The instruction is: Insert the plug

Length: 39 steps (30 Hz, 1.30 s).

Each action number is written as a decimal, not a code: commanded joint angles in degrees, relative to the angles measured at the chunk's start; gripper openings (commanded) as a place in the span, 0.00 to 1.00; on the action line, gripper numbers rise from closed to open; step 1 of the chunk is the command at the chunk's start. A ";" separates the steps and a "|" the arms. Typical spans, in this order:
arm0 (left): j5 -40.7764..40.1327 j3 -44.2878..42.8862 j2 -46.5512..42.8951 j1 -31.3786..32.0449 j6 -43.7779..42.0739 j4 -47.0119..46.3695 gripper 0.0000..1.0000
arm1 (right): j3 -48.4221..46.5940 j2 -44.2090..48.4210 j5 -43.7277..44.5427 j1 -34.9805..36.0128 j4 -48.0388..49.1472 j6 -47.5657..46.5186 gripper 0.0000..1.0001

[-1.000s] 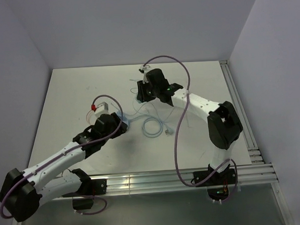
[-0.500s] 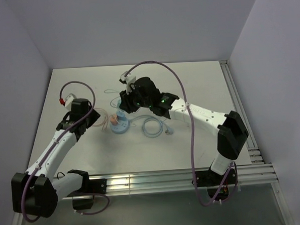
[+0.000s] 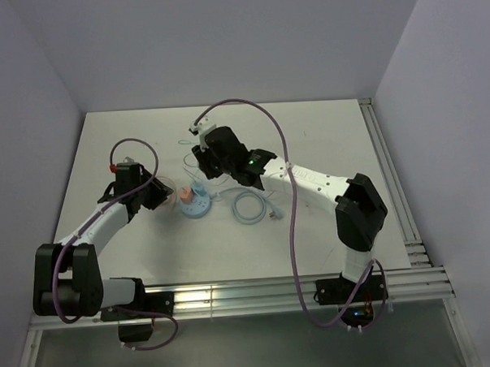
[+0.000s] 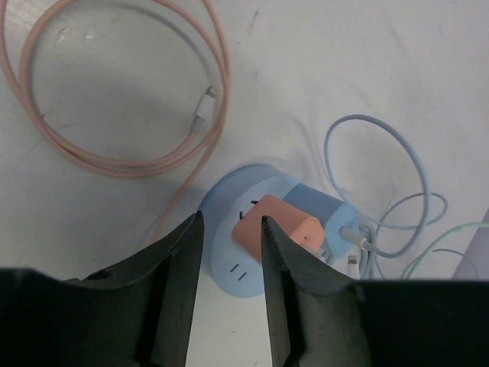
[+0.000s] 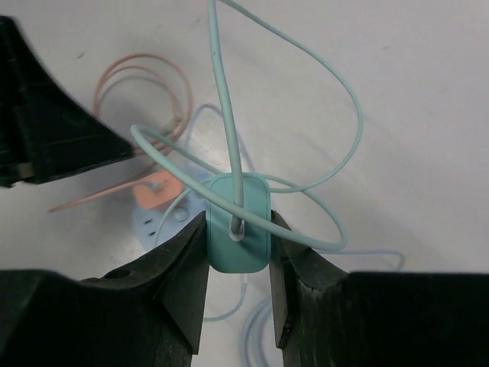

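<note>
On the left, the left arm's fingers (image 3: 157, 193) hang over the white counter (image 3: 312, 229). They stand parted with nothing between them. Just beyond them in the left wrist view lies a loose coil of salmon-pink cable (image 4: 225, 69), its small connector end resting inside the loop.

Beside that coil sits a round pale-blue socket hub (image 3: 195, 203). A small orange charger block (image 4: 276, 229) is plugged into its top. A blue charger block (image 4: 317, 210) is pressed right alongside it, with a thin cable running out of its end.

Next comes the right arm, reaching across from the right side. Its fingers (image 5: 238, 246) are closed on a teal, round-cornered plug block (image 5: 239, 222), one finger on each flat side. A teal cable (image 5: 219, 76) rises from the block's back and loops widely around it. The plug is held over the hub's far edge, with the orange charger showing just to its side. It does not touch the hub.

Further right, a pale-blue cable (image 3: 235, 207) lies in a neat ring near the hub.
</note>
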<state>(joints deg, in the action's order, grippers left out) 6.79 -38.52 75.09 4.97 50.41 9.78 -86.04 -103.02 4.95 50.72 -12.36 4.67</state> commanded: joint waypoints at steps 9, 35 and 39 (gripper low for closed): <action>8.42 3.98 -1.35 -0.40 2.23 -11.17 0.43 | -15.81 -8.05 15.19 -2.47 3.76 -14.95 0.00; 9.21 5.56 -0.65 -0.40 1.97 -12.59 0.43 | -17.49 -6.49 -2.83 2.54 -8.72 3.60 0.00; 9.12 5.39 -0.82 -0.40 1.88 -12.51 0.43 | -16.36 -6.58 -8.02 2.45 -9.53 3.86 0.00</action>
<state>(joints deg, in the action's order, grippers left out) 15.18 -32.97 74.11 4.78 52.25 -0.95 -102.21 -111.28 1.41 53.36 -19.94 7.92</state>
